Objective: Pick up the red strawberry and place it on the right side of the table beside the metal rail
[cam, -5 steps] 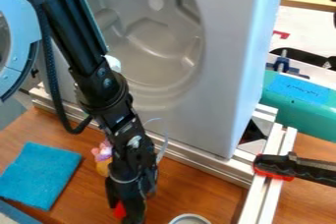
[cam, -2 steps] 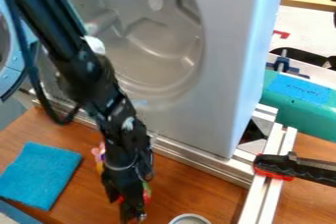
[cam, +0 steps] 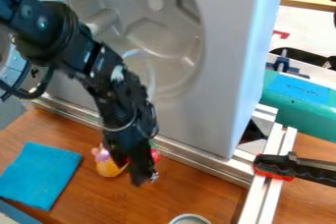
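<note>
**If swung sideways too low, apt to topple the toy**

Hanging low over the wooden table (cam: 210,196) with the black two-finger gripper (cam: 135,171); cannot tell from this angle whether open, closed or gripping anything. Just beside the pincer, on its left as viewed: a small yellow-and-pink toy (cam: 107,163), partly covered by black parts. Just behind the pincer, on the opposite side: a red part of the gripper itself (cam: 154,155), largely hidden.

With so little room between, could catch the toy by an edge and tip or shove it away. If pushed farther back, could scrape the aluminium rail (cam: 197,167) below the grey cabinet (cam: 220,70). If swung wide to the left, could ruck up the blue cloth (cam: 39,175); toward the camera and right, could bump the round tin (cam: 190,219).
</note>
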You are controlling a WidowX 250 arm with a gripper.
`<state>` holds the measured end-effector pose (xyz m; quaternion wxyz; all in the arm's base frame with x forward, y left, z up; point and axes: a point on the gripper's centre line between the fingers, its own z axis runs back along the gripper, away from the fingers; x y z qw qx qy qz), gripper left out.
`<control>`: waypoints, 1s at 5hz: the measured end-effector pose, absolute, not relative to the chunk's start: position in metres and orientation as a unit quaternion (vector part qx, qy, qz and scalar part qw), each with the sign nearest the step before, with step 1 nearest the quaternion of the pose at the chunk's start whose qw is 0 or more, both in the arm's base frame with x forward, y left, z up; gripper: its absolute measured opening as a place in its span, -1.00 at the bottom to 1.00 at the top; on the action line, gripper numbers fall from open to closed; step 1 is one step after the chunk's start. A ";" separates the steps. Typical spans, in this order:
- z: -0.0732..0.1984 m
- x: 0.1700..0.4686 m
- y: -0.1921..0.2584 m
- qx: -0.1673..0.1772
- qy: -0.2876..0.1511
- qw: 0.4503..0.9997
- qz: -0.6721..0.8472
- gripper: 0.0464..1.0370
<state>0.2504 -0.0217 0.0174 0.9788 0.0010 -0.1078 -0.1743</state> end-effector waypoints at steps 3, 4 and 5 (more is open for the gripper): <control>-0.021 0.292 -0.084 -0.013 -0.035 0.980 -0.196 0.27; -0.043 0.292 -0.089 -0.002 -0.011 0.978 -0.209 0.27; -0.069 0.300 -0.095 0.008 0.008 0.977 -0.214 0.27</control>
